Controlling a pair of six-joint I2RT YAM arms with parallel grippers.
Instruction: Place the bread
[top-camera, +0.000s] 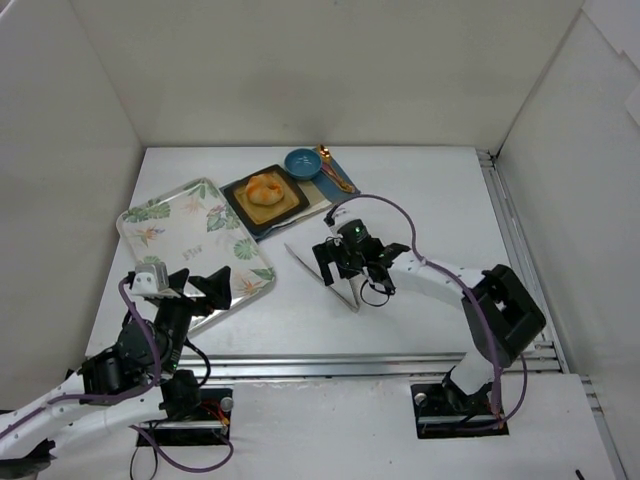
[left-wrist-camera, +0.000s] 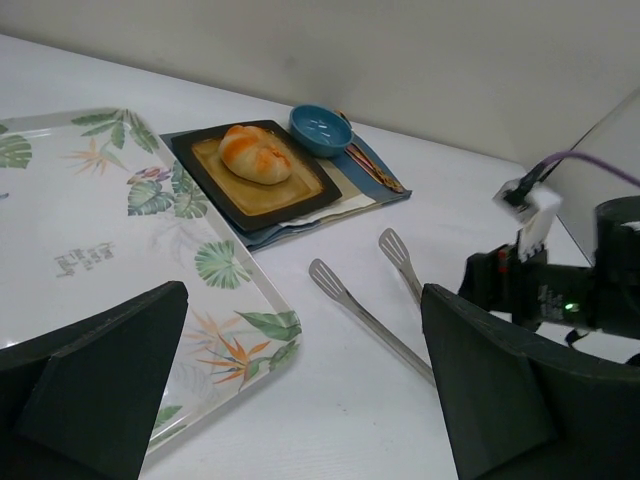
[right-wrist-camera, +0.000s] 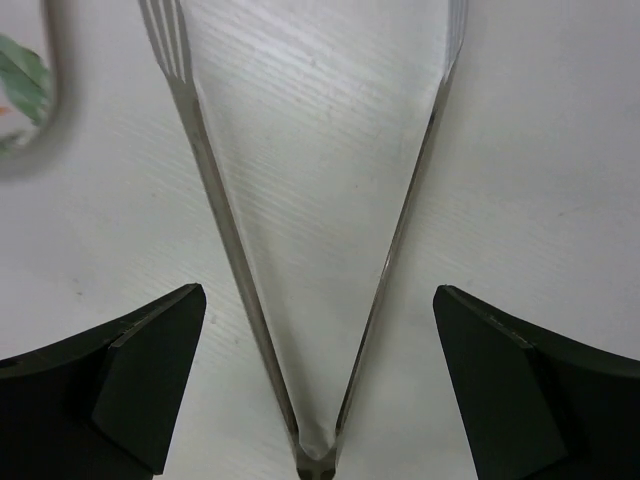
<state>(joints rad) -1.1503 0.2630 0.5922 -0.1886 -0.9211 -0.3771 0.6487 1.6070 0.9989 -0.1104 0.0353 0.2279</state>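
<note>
The bread (top-camera: 265, 188) (left-wrist-camera: 256, 153), a small golden bun, rests on the square dark plate (top-camera: 232, 192) (left-wrist-camera: 200, 165) at the back of the table. Metal tongs (top-camera: 335, 285) (left-wrist-camera: 355, 305) (right-wrist-camera: 215, 220) lie spread on the table in front of the plate. My right gripper (top-camera: 350, 262) (right-wrist-camera: 318, 292) hovers low over the tongs' hinge end, open, with one finger on each side of the two arms and touching neither. My left gripper (top-camera: 190, 285) (left-wrist-camera: 305, 292) is open and empty above the near corner of the tray, far from the bread.
A leaf-patterned tray (top-camera: 150, 225) (left-wrist-camera: 60, 200) lies at the left. A blue bowl (top-camera: 302, 163) (left-wrist-camera: 320, 128) and a gold spoon (top-camera: 330, 165) sit on a blue mat (left-wrist-camera: 390, 185) beside the plate. White walls enclose the table on three sides.
</note>
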